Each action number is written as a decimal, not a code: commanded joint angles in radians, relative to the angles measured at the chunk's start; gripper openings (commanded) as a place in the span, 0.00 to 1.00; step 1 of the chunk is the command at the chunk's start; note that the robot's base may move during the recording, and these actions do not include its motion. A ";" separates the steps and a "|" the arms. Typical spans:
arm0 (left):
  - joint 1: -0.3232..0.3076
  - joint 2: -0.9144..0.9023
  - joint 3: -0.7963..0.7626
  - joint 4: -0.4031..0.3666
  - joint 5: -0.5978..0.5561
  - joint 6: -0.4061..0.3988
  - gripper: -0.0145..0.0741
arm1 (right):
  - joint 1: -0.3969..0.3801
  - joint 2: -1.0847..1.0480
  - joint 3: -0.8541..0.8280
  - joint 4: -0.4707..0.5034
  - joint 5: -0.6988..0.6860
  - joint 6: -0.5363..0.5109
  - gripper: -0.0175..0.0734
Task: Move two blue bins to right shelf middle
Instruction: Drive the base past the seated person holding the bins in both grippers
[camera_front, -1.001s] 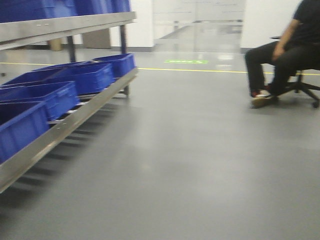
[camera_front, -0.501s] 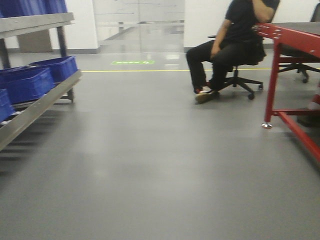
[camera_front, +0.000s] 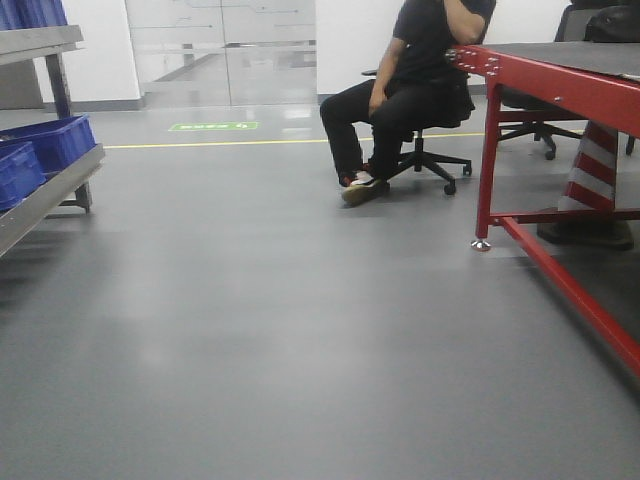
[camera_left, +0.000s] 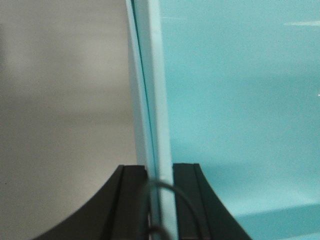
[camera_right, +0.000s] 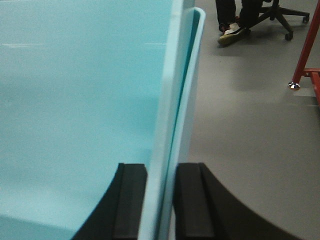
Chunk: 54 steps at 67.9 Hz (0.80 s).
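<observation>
Pale sky-blue bin plastic (camera_left: 240, 100) fills the right of the left wrist view. My left gripper (camera_left: 159, 200) is shut on its thick rim (camera_left: 152, 100), one black finger (camera_left: 131, 200) outside the wall and one inside. In the right wrist view the same pale blue bins (camera_right: 80, 90) fill the left. My right gripper (camera_right: 161, 200) is shut on the opposite rim (camera_right: 192, 60), where two pale edges lie side by side, as if nested. The bins hang above grey floor. Neither bins nor grippers show in the front view.
A steel rack (camera_front: 45, 195) with dark blue crates (camera_front: 50, 140) stands at the left. A person (camera_front: 400, 90) sits on an office chair ahead. A red-framed stand (camera_front: 560, 100) with a grey top is at the right, a striped cone (camera_front: 595, 175) under it.
The front view has swung to the right. The steel rack slid off toward the left edge. The seated person moved to the middle and the red stand came into view.
</observation>
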 joint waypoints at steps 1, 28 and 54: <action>-0.004 -0.022 -0.019 -0.005 -0.084 0.000 0.04 | -0.005 -0.022 -0.019 -0.007 -0.091 -0.007 0.02; -0.004 -0.022 -0.019 -0.005 -0.084 0.000 0.04 | -0.005 -0.022 -0.019 -0.007 -0.091 -0.007 0.02; -0.004 -0.022 -0.019 -0.005 -0.084 0.000 0.04 | -0.005 -0.022 -0.019 -0.007 -0.092 -0.007 0.02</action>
